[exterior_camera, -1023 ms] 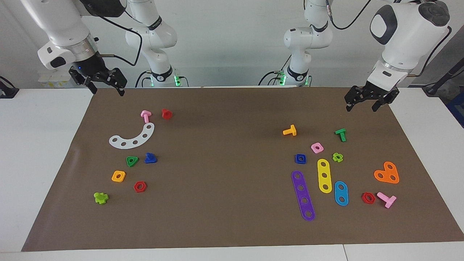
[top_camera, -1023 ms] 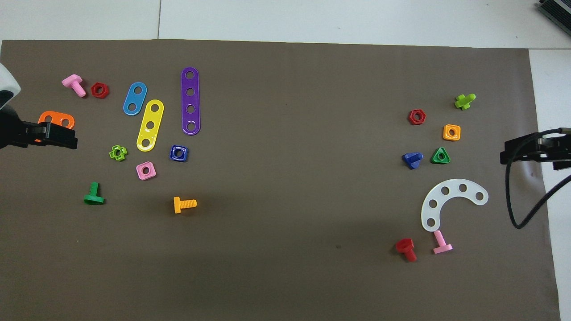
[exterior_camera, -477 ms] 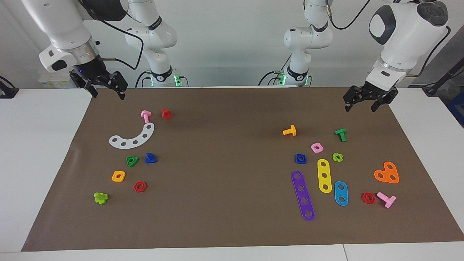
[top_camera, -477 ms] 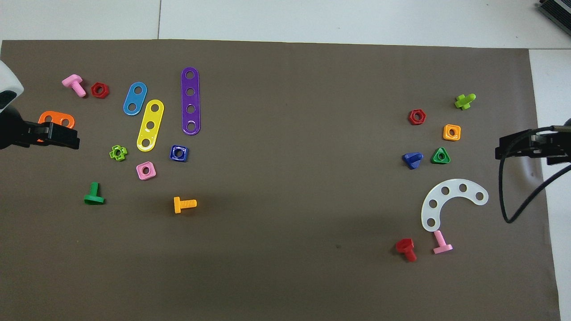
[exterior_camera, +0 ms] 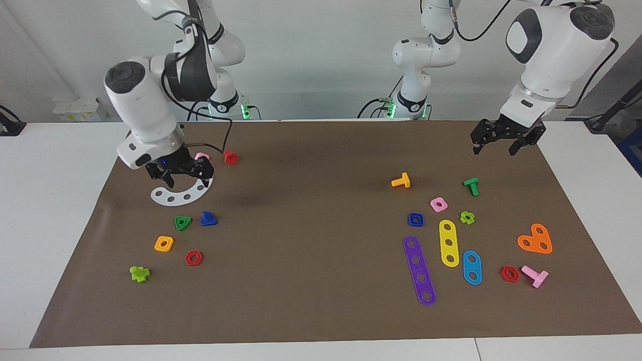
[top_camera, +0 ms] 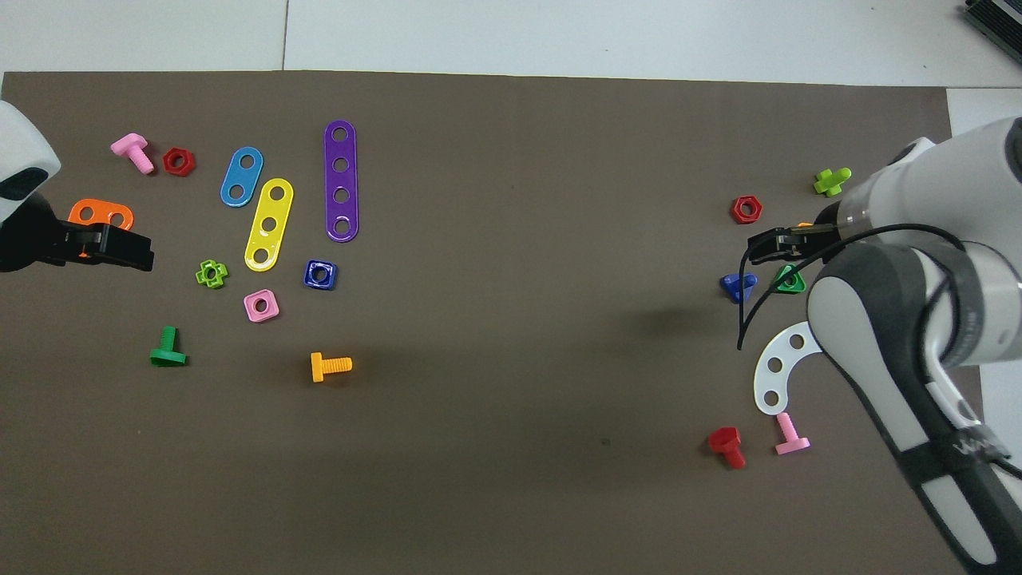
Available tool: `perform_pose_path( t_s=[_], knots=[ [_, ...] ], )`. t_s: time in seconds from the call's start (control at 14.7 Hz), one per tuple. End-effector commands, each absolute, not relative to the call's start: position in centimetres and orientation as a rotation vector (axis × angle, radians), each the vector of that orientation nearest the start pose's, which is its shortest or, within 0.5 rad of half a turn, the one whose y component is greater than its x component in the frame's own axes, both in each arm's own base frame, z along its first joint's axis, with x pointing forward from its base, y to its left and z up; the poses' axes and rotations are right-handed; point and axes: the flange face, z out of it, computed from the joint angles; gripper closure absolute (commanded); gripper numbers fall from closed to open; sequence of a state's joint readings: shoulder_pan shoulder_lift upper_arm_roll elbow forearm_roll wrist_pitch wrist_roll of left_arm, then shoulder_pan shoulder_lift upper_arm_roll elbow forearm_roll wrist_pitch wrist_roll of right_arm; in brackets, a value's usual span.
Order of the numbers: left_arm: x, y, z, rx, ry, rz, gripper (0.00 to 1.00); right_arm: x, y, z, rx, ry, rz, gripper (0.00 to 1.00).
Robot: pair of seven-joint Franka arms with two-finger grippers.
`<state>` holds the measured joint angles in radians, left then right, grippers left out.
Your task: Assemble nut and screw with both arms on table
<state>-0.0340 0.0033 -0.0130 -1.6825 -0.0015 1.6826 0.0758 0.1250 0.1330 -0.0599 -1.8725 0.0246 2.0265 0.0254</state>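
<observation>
Two grippers, both empty. Facing view: my right gripper hangs over the white curved strip, its fingers apart, with the blue triangular-headed screw on the tabletop just beside the green triangular nut — if I come down off-centre I could nudge that nut or pinch the wrong piece. My left gripper hovers open over the mat's edge, well apart from the dark-blue square nut; the pink square nut near it invites a mix-up.

Overhead view: the right gripper covers the orange nut, above the screw — depth is misleading here. The left gripper sits beside the orange heart plate; the nut lies untouched.
</observation>
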Motion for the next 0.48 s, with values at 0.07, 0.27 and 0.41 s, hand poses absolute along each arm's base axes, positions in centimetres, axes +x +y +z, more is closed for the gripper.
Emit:
perform_pose_path(
  t_s=[0.07,0.27,0.41],
  knots=[
    [55.6,-4.5,56.0,-3.129,0.204,-0.020,0.04,58.6,3.7,37.1,-3.071,-0.238,-0.097,0.00],
    [57.2,-9.4,52.6,-3.136,0.089,-0.020,0.08,58.1,2.7,33.8,-3.067,-0.357,-0.095,0.00],
    [58.4,-11.4,49.8,-3.142,0.029,-0.036,0.09,57.7,2.5,33.0,-3.069,-0.368,-0.102,0.02]
  ],
)
